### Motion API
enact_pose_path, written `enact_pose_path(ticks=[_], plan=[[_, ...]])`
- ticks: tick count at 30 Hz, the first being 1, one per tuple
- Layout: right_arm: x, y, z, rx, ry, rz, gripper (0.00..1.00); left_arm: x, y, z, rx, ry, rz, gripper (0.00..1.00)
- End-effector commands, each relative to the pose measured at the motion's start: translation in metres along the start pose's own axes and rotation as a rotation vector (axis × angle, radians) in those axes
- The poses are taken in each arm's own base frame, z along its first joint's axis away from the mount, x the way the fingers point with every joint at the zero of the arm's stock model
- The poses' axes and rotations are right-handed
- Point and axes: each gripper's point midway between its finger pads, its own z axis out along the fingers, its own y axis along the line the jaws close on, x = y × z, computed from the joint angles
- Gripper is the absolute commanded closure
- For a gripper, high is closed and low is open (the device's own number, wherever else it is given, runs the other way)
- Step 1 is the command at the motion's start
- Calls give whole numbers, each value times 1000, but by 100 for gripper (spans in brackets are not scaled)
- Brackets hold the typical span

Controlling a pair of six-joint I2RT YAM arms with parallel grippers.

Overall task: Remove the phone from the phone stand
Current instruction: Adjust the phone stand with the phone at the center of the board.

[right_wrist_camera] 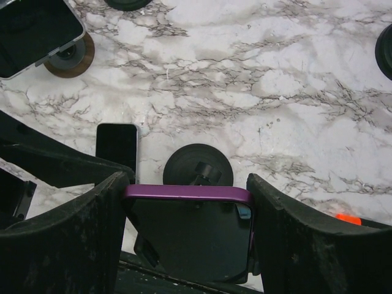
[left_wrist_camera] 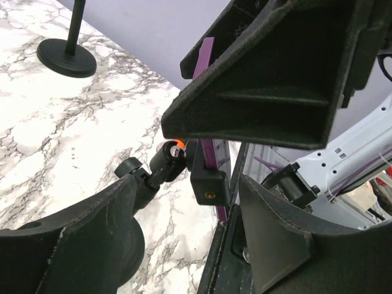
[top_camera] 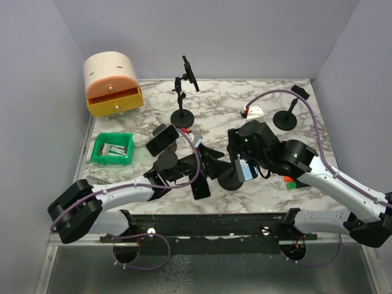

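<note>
The phone [right_wrist_camera: 187, 236] has a purple case and a dark screen. It sits in the clamp [left_wrist_camera: 210, 187] of a black phone stand whose round base [right_wrist_camera: 198, 165] rests on the marble table. My right gripper [right_wrist_camera: 187, 184] is shut on the phone, one finger pressed on each side edge; in the top view it [top_camera: 245, 160] is at centre right. My left gripper [left_wrist_camera: 187, 184] is open, its fingers either side of the stand's neck and ball joint [left_wrist_camera: 168, 162] without touching the clamp. The phone's purple edge [left_wrist_camera: 206, 58] shows above the clamp.
A second phone [top_camera: 162, 139] sits on another stand just left. A third phone [top_camera: 200, 188] lies flat near the front edge. Two more stands [top_camera: 182, 115] [top_camera: 285, 118] are at the back. An orange drawer unit [top_camera: 113, 86] and a green bin [top_camera: 112, 149] are on the left.
</note>
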Motion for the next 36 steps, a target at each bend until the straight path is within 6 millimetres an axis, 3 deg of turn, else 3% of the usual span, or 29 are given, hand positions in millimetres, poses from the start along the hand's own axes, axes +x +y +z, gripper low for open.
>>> enact_pose_path(ticks=[1,5,9,22,36], plan=[[16,-10,0,36,28,-9,85,1,5,-13,-37,-11,0,31],[14,-6,-1,17,15,29,99,5,3,-11,-24,5,-15,31],[10,-5,-2,20,4,58,100,0,-3,-7,-9,5,-8,31],[8,-7,2,60,14,84,100,2,8,3,-240,33,162,31],[8,-7,5,88,17,107,100,0,27,-9,-643,23,345,56]])
